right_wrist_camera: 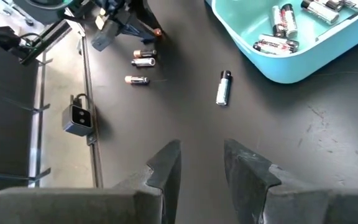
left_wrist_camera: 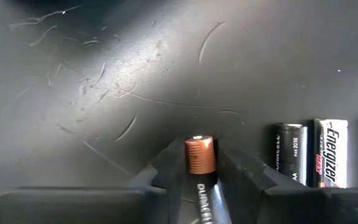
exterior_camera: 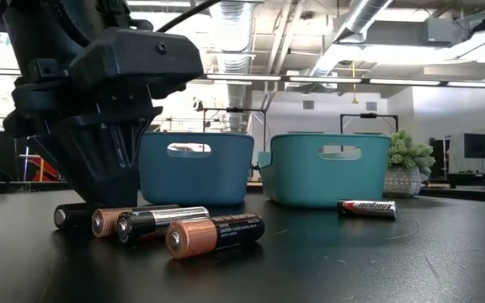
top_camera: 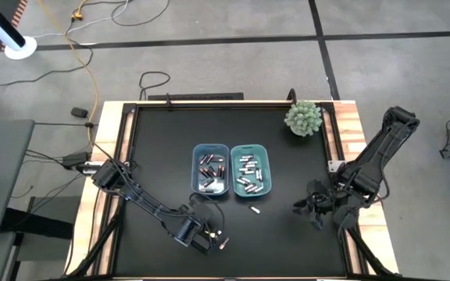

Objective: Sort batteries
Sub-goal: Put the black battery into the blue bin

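While the left arm works the near edge of the table, this is the lineup:

Held battery: a dark cell with a copper end (left_wrist_camera: 199, 155), lying on the black table (top_camera: 162, 156) at its near left, right between the left arm's fingers.

Left gripper: down low over that cell (left_wrist_camera: 201, 171), its two fingers (left_wrist_camera: 166, 165) pressed against either side of it, so it is clamped on the copper-ended battery.

Loose cluster: a handful of batteries (exterior_camera: 213, 234) lie side by side just beside the left gripper (top_camera: 213, 236), two copper ends and one silver end facing the low camera; two of these batteries show upright-labelled in the left wrist view, right next to the held one.

Stray battery: one silvery cell (top_camera: 255, 209) lies alone on the table, just near of the teal bin, well apart from both grippers.

Blue bin: left of centre (top_camera: 196, 168), holding dark batteries.

Teal bin: touching or just beside the blue bin on its right (top_camera: 266, 168), holding silvery batteries.

Right gripper: hovering over the near right of the table (top_camera: 307, 208), fingers (right_wrist_camera: 166, 165) parted with nothing between them; the stray cell (right_wrist_camera: 223, 88) lies ahead of it.

Plant: a small green potted plant (top_camera: 303, 117) stands at the far right corner.

Floor: cables (top_camera: 84, 47) trail across it beyond the far left of the table.
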Controlling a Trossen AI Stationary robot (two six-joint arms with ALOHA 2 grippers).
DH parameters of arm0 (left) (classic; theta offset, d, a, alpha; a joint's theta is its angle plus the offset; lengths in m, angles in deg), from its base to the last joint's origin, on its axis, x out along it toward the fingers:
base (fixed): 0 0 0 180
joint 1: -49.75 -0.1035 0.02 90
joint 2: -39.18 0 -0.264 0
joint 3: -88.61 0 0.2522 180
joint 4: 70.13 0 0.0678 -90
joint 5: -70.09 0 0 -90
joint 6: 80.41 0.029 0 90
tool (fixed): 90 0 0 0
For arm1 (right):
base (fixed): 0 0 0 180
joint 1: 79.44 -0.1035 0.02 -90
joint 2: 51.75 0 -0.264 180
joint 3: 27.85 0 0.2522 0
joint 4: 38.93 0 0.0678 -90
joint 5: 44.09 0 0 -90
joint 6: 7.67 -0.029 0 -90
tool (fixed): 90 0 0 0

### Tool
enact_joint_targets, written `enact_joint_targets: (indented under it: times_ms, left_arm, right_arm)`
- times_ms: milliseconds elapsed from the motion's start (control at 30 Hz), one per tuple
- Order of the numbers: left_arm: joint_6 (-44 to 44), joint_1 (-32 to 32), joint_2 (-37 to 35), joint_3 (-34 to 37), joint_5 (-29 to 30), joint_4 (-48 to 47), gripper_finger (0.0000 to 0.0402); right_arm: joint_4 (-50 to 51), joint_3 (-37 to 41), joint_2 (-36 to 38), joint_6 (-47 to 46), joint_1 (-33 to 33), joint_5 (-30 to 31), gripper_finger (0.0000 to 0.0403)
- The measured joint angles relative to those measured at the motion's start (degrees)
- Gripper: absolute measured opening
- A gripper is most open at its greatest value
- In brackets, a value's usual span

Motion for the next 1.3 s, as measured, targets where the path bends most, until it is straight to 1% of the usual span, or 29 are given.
enact_joint_targets:
  times_ms: [167,433,567,733,833,933,1033,1200,1300]
  left_arm:
    - [-0.57,0.00,-0.02,0.02,-1.00,-0.30,0.0043]
    - [2.25,0.04,-0.95,0.11,-0.80,-0.04,0.0039]
    - [5.96,0.15,-4.21,0.57,-0.25,-2.04,0.0040]
    - [9.18,-0.67,-11.92,0.28,4.56,-5.00,0.0043]
    - [12.68,-1.94,-15.89,0.39,6.93,-6.41,0.0043]
    - [17.03,-4.48,-19.97,0.26,8.14,-8.09,0.0042]
    - [21.97,-8.93,-21.71,0.26,8.90,-9.09,0.0042]
    - [30.82,-17.90,-22.30,0.26,9.29,-7.45,0.0042]
    - [36.13,-23.42,-21.28,0.26,7.51,-3.72,0.0042]
  right_arm:
    - [-1.31,0.00,0.00,-0.01,0.02,-0.02,0.0137]
    - [-2.96,0.00,0.00,-0.04,0.04,-0.02,0.0137]
    - [-3.48,0.00,0.00,-1.02,0.04,-0.04,0.0136]
    - [-3.44,0.00,-0.07,-1.97,0.17,-0.07,0.0136]
    - [-3.40,0.00,-0.11,-1.97,0.97,-0.12,0.0136]
    - [-3.45,0.00,-0.12,-1.99,2.58,-0.13,0.0136]
    - [-4.45,0.00,-0.46,-1.99,4.38,-0.13,0.0136]
    - [-5.18,0.00,-1.32,-2.05,5.83,-0.12,0.0136]
    - [-6.72,0.00,-2.53,-2.10,5.84,-0.13,0.0136]
